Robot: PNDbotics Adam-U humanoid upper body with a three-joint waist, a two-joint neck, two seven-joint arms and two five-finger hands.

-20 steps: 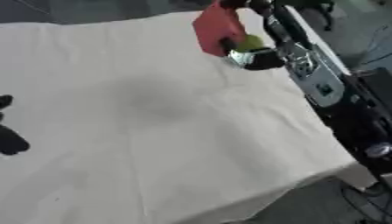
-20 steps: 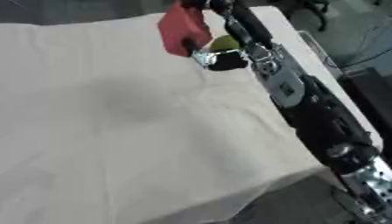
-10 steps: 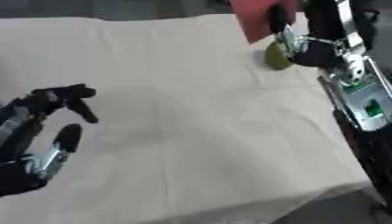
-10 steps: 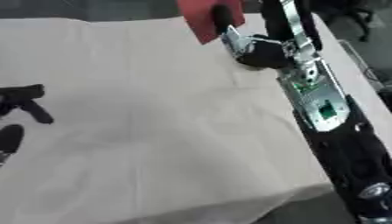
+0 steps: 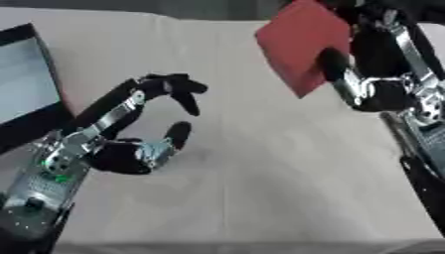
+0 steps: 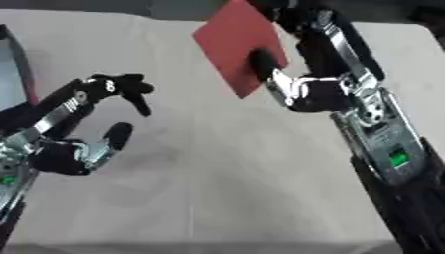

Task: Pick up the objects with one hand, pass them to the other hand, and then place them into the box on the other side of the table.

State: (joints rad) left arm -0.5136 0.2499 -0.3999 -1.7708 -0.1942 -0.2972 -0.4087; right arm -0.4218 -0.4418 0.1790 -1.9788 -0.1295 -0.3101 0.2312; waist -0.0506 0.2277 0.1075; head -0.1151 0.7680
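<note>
A red cube-shaped block hangs tilted above the far right part of the cloth-covered table [image 5: 260, 188]. My right hand [image 6: 315, 93] is shut on it, the thumb lying across its red face and the fingers hidden behind it. At the left my left hand [image 5: 130, 153] is raised over the cloth, open, with its fingers [image 5: 174, 87] arched toward the red object and nothing in it. A wide gap of bare cloth separates the two hands. The black box [image 5: 31, 128] with a pale inside stands at the left edge.
The right forearm [image 6: 391, 158] runs along the table's right edge. The table's near edge lies along the bottom of the view. Pale cloth stretches between and below the hands.
The camera has shifted. My left hand has moved into the middle left with fingers spread. The right hand has carried the red object up and inward; the green thing beside it no longer shows.
</note>
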